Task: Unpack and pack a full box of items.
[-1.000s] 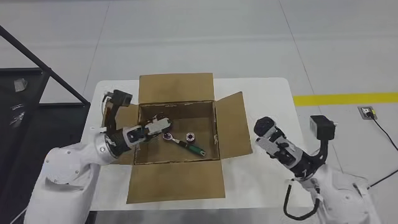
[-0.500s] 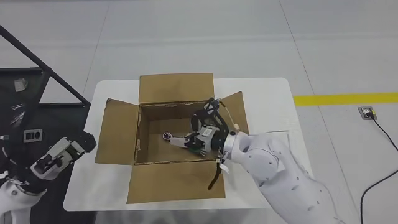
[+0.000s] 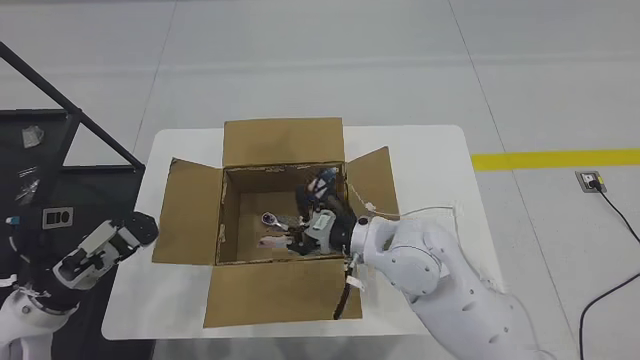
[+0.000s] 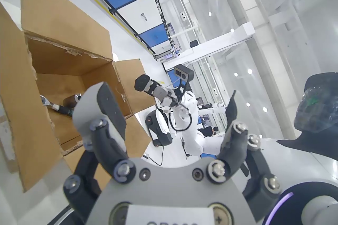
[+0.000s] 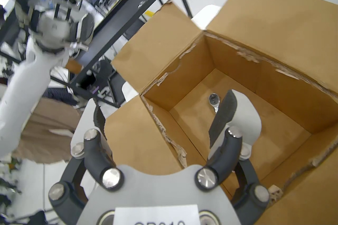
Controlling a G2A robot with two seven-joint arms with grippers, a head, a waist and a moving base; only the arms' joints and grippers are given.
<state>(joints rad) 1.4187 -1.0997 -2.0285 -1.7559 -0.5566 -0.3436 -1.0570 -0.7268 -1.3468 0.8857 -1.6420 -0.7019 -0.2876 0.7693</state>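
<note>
The open cardboard box (image 3: pixel 283 143) stands mid-table with its four flaps spread. A ratchet wrench (image 3: pixel 268 220) lies on the box floor; its round head (image 5: pixel 213 99) and shaft (image 4: pixel 52 106) show in both wrist views. My right gripper (image 3: pixel 292 238) is down inside the box over the wrench's handle end. In its own view the right gripper (image 5: pixel 163 115) is open with nothing between the fingers. My left gripper (image 3: pixel 143 228) sits off the table's left edge, beside the left flap. In its own view the left gripper (image 4: pixel 169 110) is open and empty.
The white table (image 3: pixel 430 160) has bare surface to the right of the box and a narrow strip in front. A black metal rack (image 3: pixel 35 155) stands left of the table, close to the left arm. Box walls (image 5: pixel 184 73) are torn along the rim.
One second ago the left gripper was inside the box and the right arm sat off to the right. The left arm has pulled out to the left; the right gripper has come into the box.
</note>
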